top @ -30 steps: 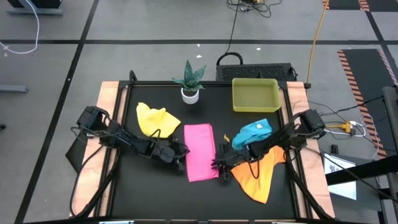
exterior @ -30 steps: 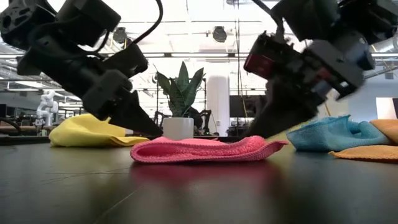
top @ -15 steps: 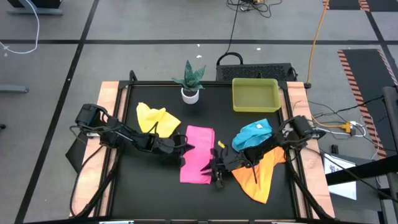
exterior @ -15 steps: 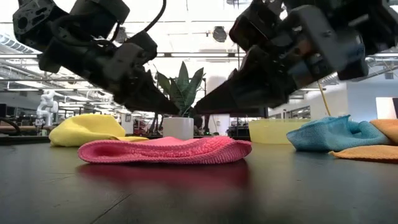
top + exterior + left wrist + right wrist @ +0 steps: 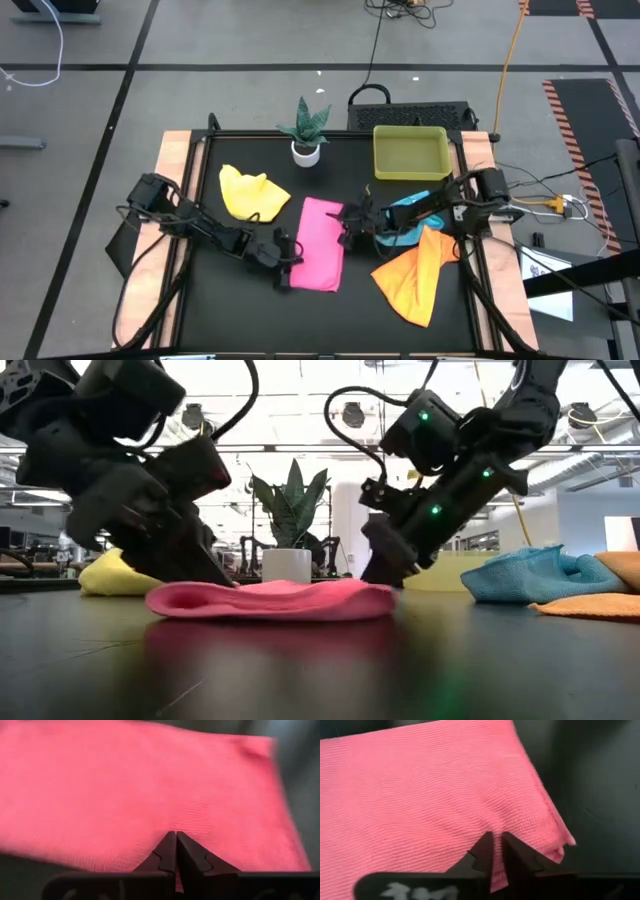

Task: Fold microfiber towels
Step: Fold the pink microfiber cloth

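Black table [image 5: 210, 310] is carrying a pink towel [image 5: 320, 257] at its middle, between the left gripper [image 5: 284, 268] and right gripper [image 5: 352, 222]. Diagonally across, both are crouching beside it. Left wrist: fingers are pressing shut. Right wrist: fingers are standing nearly shut over pink cloth.

Two dark, blocky jointed arms are showing here, black cables looping off their housings. Small green lights are glowing on the right arm's casing, with a patch of red showing on the left arm's. Each wrist is ending in slim black fingers, notched along their inner edges.
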{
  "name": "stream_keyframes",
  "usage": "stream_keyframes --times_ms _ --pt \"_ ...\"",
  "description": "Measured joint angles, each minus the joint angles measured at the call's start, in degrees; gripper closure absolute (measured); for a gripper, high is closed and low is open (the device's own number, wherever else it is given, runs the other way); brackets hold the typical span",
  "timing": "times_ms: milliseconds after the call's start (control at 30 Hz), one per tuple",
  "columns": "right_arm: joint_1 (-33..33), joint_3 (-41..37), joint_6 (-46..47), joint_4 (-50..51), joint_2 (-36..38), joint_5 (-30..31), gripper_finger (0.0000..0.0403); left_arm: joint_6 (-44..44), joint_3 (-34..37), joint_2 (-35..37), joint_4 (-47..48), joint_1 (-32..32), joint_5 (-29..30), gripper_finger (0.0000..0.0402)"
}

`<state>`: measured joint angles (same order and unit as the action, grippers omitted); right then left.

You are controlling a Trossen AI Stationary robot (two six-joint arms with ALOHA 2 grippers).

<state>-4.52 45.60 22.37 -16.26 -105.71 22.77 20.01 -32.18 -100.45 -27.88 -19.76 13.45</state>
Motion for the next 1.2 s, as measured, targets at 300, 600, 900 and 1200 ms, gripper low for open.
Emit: stream_keyframes --times_ms 300,600,900,1200 --pt "-12.09 -1.51 14.1 -7.32 0.17 -5.86 0.0379 -6.8 0.15 6.8 12.79 5.29 11.54 0.0385" --pt "-14.55 -1.55 8.36 -3.95 7.9 -2.03 0.0349 -7.57 0.02 14.51 13.11 3.93 1.01 0.0385" --pt "-13.54 -1.53 6.69 0.73 8.72 -4.16 0.0311 -11.79 0.05 9.8 7.59 -5.45 -5.42 0.0384" --pt "-13.56 -5.94 7.29 0.56 8.71 -10.13 0.0303 -5.56 -0.11 5.48 13.36 -8.9 -3.73 0.0384"
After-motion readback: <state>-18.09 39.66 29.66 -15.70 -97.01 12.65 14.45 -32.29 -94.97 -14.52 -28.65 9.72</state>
